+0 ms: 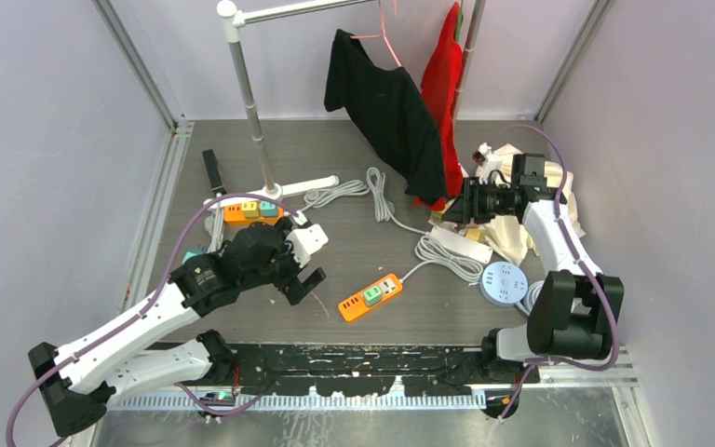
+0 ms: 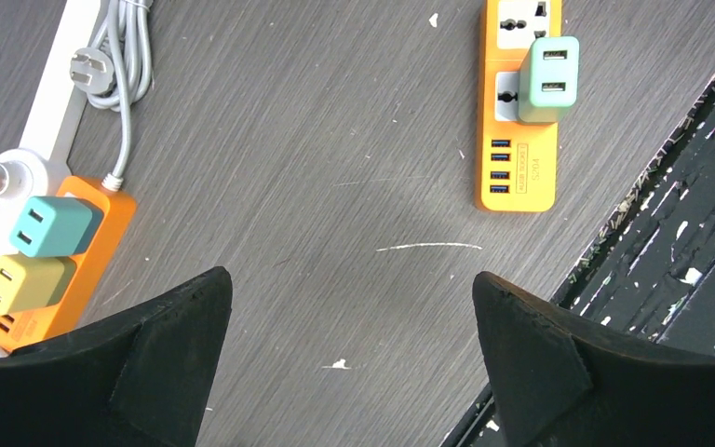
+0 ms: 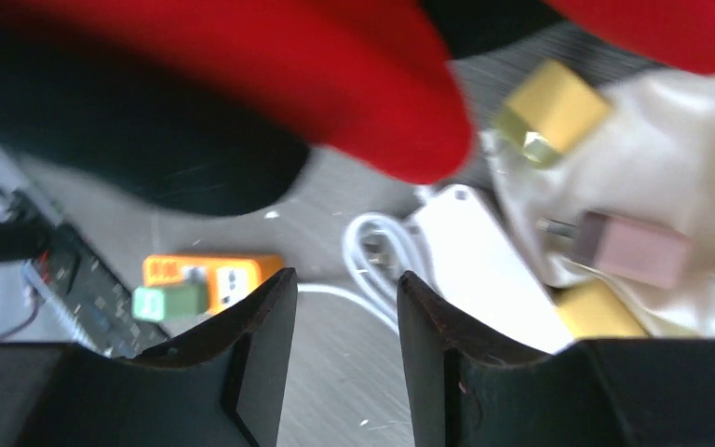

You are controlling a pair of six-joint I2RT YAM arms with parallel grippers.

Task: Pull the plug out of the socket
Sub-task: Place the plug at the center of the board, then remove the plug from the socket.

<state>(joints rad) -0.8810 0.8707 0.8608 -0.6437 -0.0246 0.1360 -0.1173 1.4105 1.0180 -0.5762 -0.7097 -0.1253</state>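
One mint-green plug (image 2: pixel 547 78) sat in orange plastic power strip (image 2: pixel 519 177), ahead and right of left tool (image 2: pixel 349 289), jaws wide apart, arm stretched low over grey bench (image 2: pixel 335 168), right tool (image 3: pixel 346 279) barely parted, holding nothing

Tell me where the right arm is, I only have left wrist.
Observer: The right gripper is at the far right, by a hanging black shirt and a white power strip.
Operator: Holding anything?
Observer: No. Its jaws stand slightly apart with nothing between them.
Operator: Any loose plugs over there?
Observer: Yes. A pink plug lies on a cream cloth, with a yellow plug at its edge.
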